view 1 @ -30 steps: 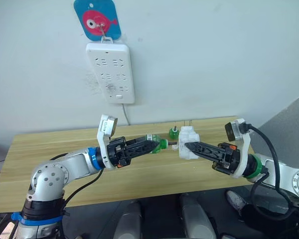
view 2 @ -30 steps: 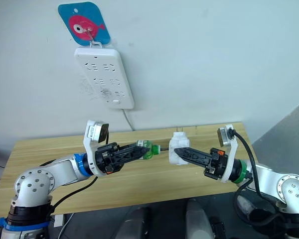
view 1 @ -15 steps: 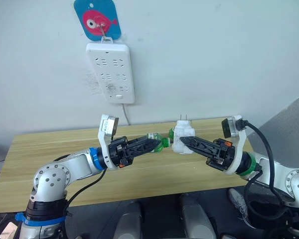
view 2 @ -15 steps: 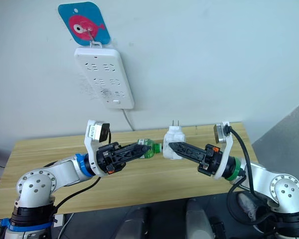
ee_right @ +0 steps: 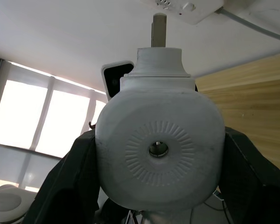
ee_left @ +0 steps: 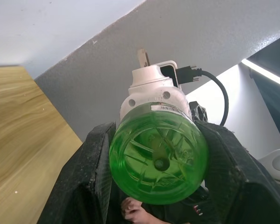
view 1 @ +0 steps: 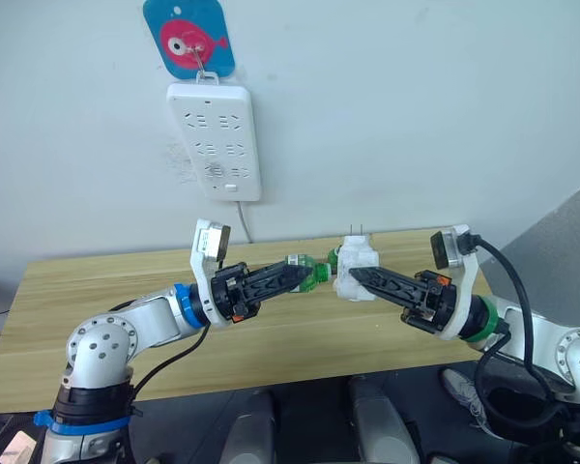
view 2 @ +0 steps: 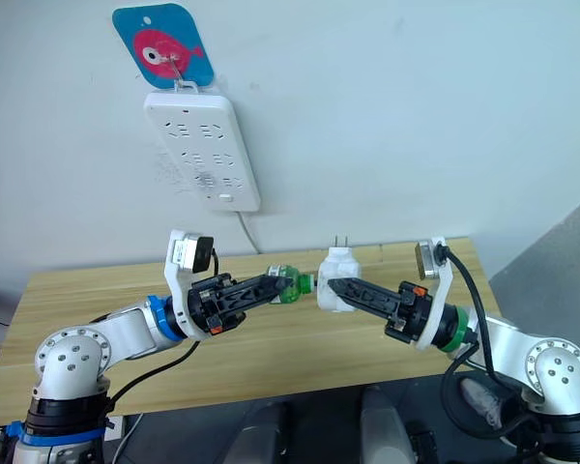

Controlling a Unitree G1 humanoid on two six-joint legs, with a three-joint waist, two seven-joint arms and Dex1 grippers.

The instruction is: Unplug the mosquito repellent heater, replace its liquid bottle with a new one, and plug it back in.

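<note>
Above wooden table [view 1: 97,290], under wall power strip [view 1: 216,140]. Left gripper [view 1: 304,275] clamping green bottle [view 1: 312,274], right gripper [view 1: 353,277] clamping mosquito repellent heater [view 1: 356,269]. Probably mid-swap of bottle; next needs careful alignment with heater.

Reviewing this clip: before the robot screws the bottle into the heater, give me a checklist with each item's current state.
1. Left gripper shut on the green bottle: ok.
2. Right gripper shut on the mosquito repellent heater: ok.
3. Heater unplugged from the power strip, prongs free: ok.
4. Bottle neck meeting the heater's socket: cannot tell, the joint is hidden.
5. Bottle and heater held above the table, not resting on it: ok.
</note>
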